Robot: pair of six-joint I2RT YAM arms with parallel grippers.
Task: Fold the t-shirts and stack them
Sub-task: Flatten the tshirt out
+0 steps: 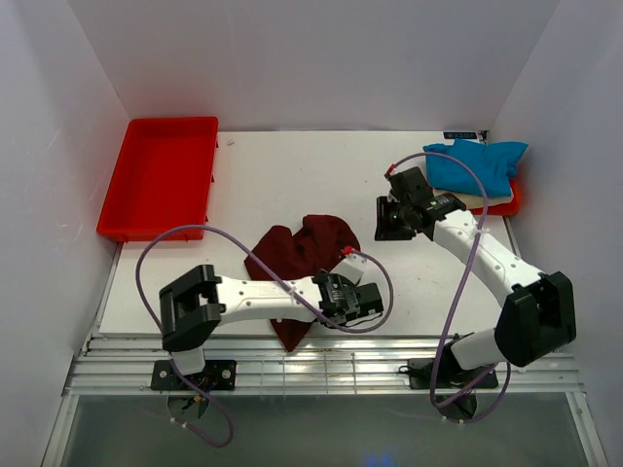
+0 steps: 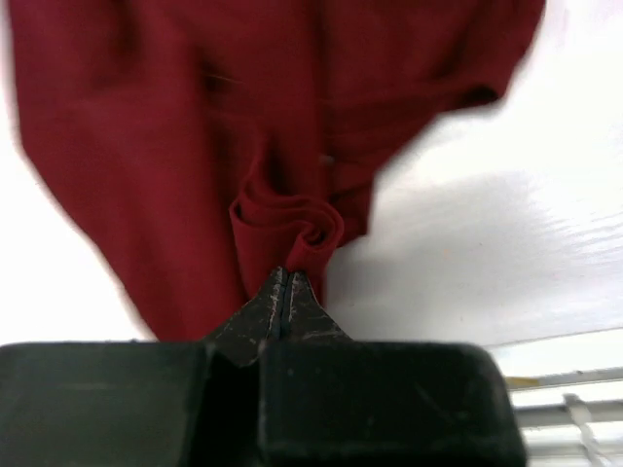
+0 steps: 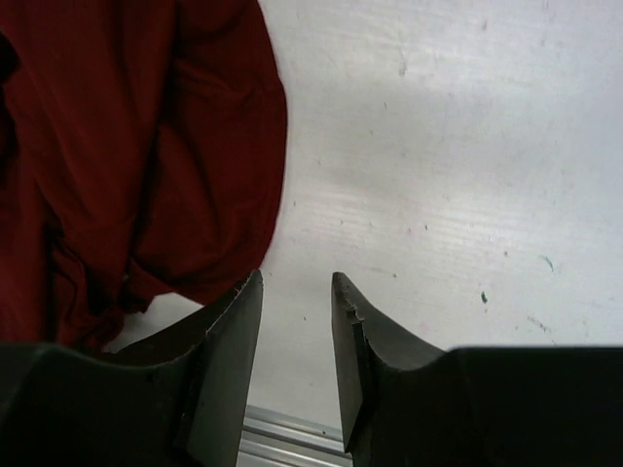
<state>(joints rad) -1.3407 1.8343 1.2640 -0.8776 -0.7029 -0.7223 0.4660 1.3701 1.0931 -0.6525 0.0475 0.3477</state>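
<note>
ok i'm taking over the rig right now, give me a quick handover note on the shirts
Left gripper: shut on a fold of the maroon t-shirt, which lies crumpled mid-table.
Right gripper: open, empty, over bare table beside it.
Blue t-shirt lies on the cream t-shirt, far right, over a red tray.
Done: maroon not folded yet.
Left: flatten, fold, stack it.

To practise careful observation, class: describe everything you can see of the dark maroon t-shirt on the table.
The maroon t-shirt is soft, plain dark red cloth, matte and heavily creased, with no print showing. It lies crumpled and unfolded in a heap on the white table, towards the near edge, with one narrow end trailing to that edge. The left gripper is shut on a bunched fold of the cloth. Nothing else is seen touching it.
</note>
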